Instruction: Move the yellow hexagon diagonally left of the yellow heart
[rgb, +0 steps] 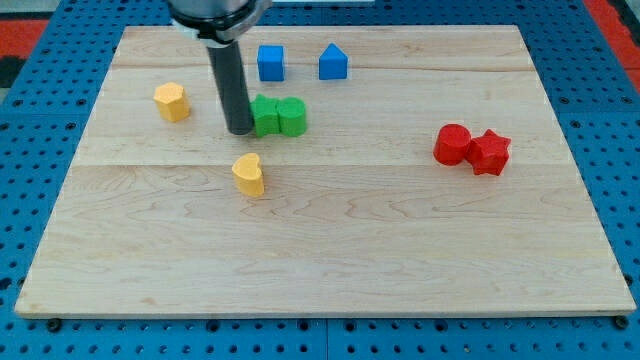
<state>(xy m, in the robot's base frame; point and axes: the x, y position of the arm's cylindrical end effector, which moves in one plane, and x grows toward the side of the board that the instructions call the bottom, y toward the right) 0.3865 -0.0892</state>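
The yellow hexagon (172, 101) lies at the board's upper left. The yellow heart (249, 174) lies lower and to the right of it, near the board's middle left. My tip (240, 130) stands between them, right of the hexagon and above the heart, touching or almost touching the left side of a green block (265, 116). The rod rises straight up to the view's top.
A second green block (292, 117) sits against the first one's right side. A blue cube (271, 62) and a blue house-shaped block (333, 62) lie near the top. A red cylinder (453, 144) and a red star-like block (490, 152) lie at the right. The wooden board (330, 250) rests on a blue pegboard.
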